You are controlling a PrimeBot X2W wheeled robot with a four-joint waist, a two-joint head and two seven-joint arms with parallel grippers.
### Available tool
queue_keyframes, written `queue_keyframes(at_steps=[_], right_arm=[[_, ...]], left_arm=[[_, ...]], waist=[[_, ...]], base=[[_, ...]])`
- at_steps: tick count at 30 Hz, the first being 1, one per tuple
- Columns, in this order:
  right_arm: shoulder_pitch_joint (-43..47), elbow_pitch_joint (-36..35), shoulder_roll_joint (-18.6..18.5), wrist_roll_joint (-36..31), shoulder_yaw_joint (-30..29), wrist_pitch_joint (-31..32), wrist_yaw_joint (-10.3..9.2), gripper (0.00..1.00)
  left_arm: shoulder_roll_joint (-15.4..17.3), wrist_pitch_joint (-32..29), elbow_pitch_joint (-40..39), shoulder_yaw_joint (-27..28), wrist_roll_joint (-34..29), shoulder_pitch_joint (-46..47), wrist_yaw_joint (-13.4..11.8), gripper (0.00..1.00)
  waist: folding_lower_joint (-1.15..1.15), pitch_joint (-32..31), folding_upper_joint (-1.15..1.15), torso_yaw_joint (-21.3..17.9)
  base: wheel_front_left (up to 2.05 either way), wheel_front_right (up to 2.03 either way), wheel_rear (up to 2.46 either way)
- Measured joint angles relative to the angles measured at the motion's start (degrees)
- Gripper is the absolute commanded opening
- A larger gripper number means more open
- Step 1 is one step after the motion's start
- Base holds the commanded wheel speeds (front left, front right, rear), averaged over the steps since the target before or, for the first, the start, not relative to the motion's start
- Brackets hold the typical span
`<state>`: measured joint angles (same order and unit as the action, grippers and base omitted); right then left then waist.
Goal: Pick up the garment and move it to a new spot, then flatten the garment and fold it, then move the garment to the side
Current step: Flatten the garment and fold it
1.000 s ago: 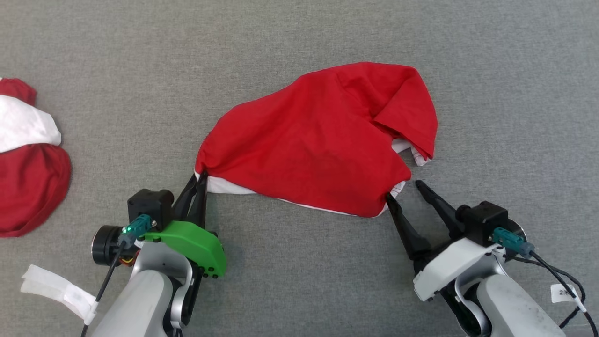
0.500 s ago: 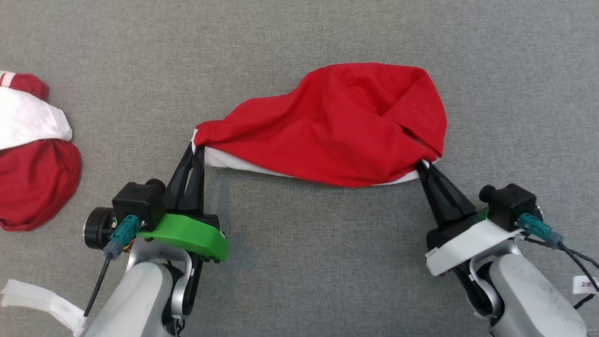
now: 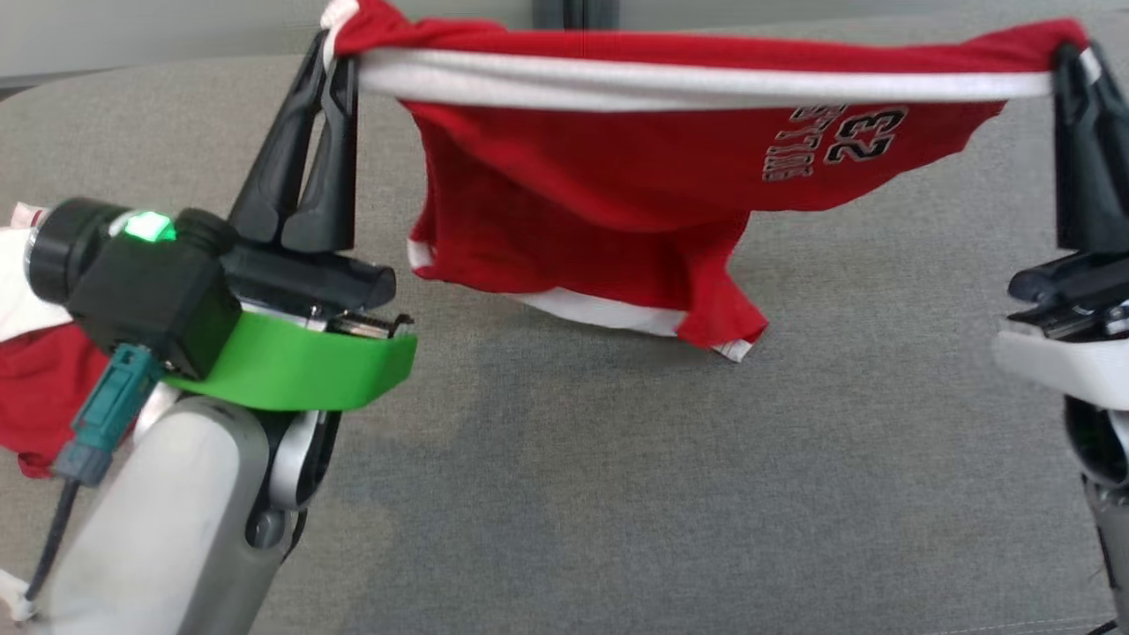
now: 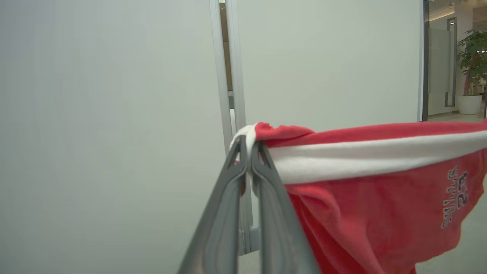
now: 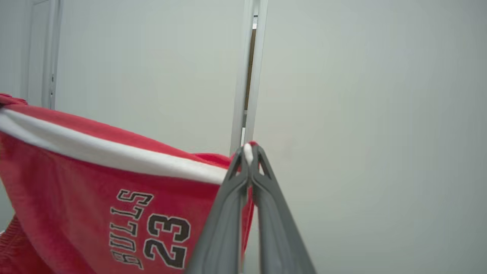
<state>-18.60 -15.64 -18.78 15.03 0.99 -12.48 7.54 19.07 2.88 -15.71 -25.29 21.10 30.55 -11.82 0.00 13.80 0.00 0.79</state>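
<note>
Red garment [image 3: 600,194] hangs taut between left gripper [image 3: 333,51] and right gripper [image 3: 1072,60], both pinching its edge, ready for flattening.

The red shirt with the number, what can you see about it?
The red shirt looks like soft knit cloth with white trim and dark print reading 23. It hangs stretched between the left gripper and the right gripper, each shut on an end of its white band. The rest droops, wrinkled, toward the grey surface.
</note>
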Motion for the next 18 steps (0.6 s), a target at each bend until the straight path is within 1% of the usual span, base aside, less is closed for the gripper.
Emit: queue_keyframes(at_steps=[5, 9, 13, 18], right_arm=[[-3.1, -4.7, -1.7, -0.5, -2.9, 4.1, 0.00, 0.00], [-4.7, -5.5, -2.3, 0.8, -4.0, 5.8, 0.00, 0.00], [-7.8, -3.9, -3.5, 2.1, -3.7, 6.9, -0.01, 0.00], [-16.0, 0.4, -5.9, 4.3, -2.4, 6.7, -0.01, 0.00]], left_arm=[[0.4, -3.2, -2.9, -0.4, -0.5, 4.7, 0.7, 0.00], [0.0, -4.4, -2.7, -1.0, 0.0, 6.8, 1.3, 0.00], [-1.4, -4.8, 0.2, -1.3, 1.9, 9.5, 2.9, 0.00], [-5.0, -4.4, 7.4, -0.9, 5.4, 17.2, 5.8, 0.00]], waist=[[0.00, -2.2, 0.00, -0.9], [0.00, -2.3, 0.00, -1.5], [0.00, -0.8, 0.00, -1.8], [0.00, 2.9, 0.00, -1.7]], base=[[0.00, 0.00, 0.00], [0.00, 0.00, 0.00], [0.00, 0.00, 0.00], [0.00, 0.00, 0.00]])
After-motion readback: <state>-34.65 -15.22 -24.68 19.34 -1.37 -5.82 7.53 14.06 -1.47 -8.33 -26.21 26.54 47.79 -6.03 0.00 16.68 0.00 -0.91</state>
